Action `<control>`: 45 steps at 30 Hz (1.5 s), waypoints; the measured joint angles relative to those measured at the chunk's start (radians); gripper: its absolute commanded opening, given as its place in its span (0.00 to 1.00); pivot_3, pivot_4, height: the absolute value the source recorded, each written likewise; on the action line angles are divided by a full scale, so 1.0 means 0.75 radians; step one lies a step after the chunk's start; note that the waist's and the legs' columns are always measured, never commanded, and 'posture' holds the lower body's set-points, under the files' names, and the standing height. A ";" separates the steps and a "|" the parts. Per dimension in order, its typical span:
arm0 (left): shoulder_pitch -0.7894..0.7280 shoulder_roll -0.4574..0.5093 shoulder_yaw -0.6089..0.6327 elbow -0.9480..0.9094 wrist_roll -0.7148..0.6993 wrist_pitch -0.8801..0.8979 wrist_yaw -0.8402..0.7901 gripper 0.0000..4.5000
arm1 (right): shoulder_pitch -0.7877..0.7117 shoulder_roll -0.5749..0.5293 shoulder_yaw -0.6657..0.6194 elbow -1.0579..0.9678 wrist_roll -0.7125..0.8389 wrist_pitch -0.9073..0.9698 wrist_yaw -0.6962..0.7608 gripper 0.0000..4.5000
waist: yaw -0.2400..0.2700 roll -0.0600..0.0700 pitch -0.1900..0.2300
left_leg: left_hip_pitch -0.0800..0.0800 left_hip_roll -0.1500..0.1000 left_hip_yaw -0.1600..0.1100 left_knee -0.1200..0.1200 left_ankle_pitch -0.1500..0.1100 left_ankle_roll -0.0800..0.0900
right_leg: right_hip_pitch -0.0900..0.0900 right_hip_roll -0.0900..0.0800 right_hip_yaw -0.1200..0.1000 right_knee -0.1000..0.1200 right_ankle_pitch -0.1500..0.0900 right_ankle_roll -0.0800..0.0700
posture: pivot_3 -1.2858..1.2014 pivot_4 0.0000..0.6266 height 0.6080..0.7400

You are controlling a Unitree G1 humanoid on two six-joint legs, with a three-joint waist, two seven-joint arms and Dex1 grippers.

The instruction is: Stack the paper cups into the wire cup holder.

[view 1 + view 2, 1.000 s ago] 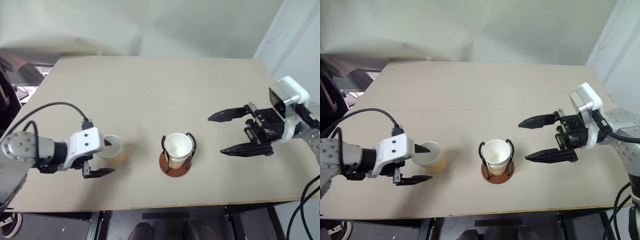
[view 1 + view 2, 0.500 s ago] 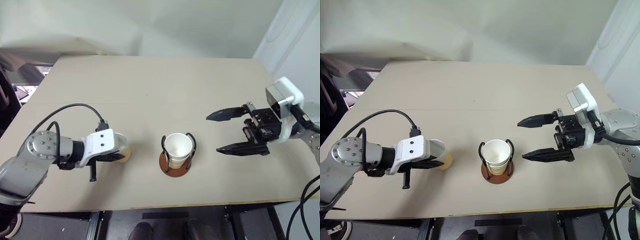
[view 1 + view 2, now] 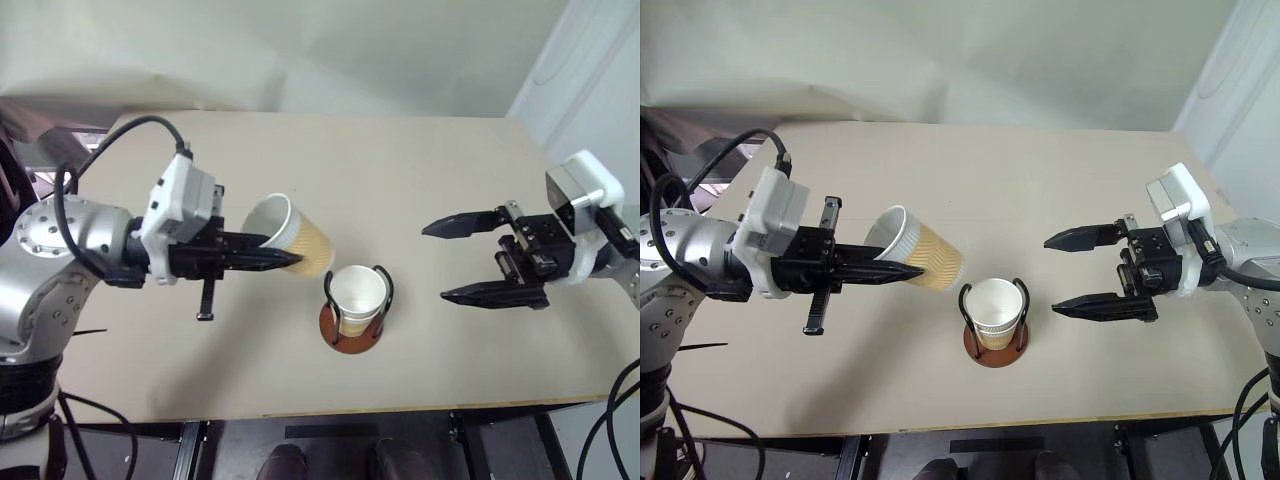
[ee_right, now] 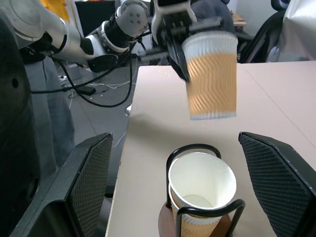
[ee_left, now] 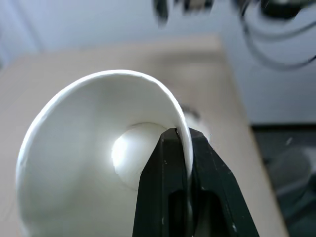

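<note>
While the task is underway: one cup is in the air and the holder is already partly filled.

Left gripper [image 3: 902, 270]: clamped on the rim wall of a paper cup, one black finger inside and one outside, as the left wrist view shows; the arm reaches in from the robot's left.

Held paper cup [image 3: 925, 258]: lifted clear of the table, tipped well over so its white mouth faces back toward the arm and its ribbed yellow-orange wall points toward the holder; it hangs just up and to the left of the holder, not touching it.

Right gripper [image 3: 1080, 272]: fingers spread wide apart with nothing between them, hovering over the table well to the right of the holder.

Wire cup holder [image 3: 350, 335]: upright on its reddish-brown disc near the table's front middle, black wire loops around the cups inside.

Cups in holder [image 4: 200, 183]: seated upright; the right wrist view shows a second rim just below the top one, so it looks like two nested cups.

Table [image 3: 400, 170]: plain beige top.

Done so far: judging by the nested rims, two of three cups are stacked.

Left to do: turn the held cup base-down, bring it over the holder, lower it into the stack, release.
</note>
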State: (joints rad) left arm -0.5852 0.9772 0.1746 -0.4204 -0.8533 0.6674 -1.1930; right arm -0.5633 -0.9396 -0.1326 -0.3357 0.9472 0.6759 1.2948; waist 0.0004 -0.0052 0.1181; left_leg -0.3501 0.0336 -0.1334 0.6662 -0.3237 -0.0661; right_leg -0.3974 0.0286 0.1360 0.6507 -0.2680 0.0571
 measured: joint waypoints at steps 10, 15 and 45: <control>-0.115 -0.089 -0.211 0.044 0.106 0.007 0.023 0.01 | 0.031 -0.002 -0.019 -0.037 -0.001 0.002 -0.027 0.92 | 0.000 0.000 0.000 | 0.000 -0.002 -0.002 0.002 0.000 0.001 | 0.000 0.000 0.002 -0.002 0.002 0.012 | 0.52 0.24 1.00; -0.154 -0.145 -0.284 0.060 0.163 -0.009 0.022 0.01 | 0.035 -0.002 -0.022 -0.042 -0.002 0.002 -0.039 0.92 | 0.002 -0.001 0.000 | 0.000 -0.002 -0.002 0.002 0.000 0.001 | 0.000 -0.002 0.003 -0.004 0.003 0.014 | 0.52 0.24 1.00; -0.191 -0.249 -0.502 0.112 0.447 -0.096 -0.066 0.55 | 0.122 -0.033 -0.060 -0.101 -0.011 0.002 -0.089 0.92 | 0.009 -0.001 -0.001 | 0.000 -0.003 -0.001 0.003 -0.001 0.002 | 0.001 -0.002 0.003 -0.004 0.003 0.015 | 0.52 0.24 1.00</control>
State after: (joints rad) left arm -0.7284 0.7907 -0.2022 -0.3361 -0.5182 0.5957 -1.2424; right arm -0.4717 -0.9643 -0.1778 -0.4117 0.9390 0.6772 1.2279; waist 0.0073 -0.0059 0.1177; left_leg -0.3501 0.0314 -0.1341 0.6685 -0.3242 -0.0648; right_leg -0.3969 0.0269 0.1383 0.6477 -0.2660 0.0681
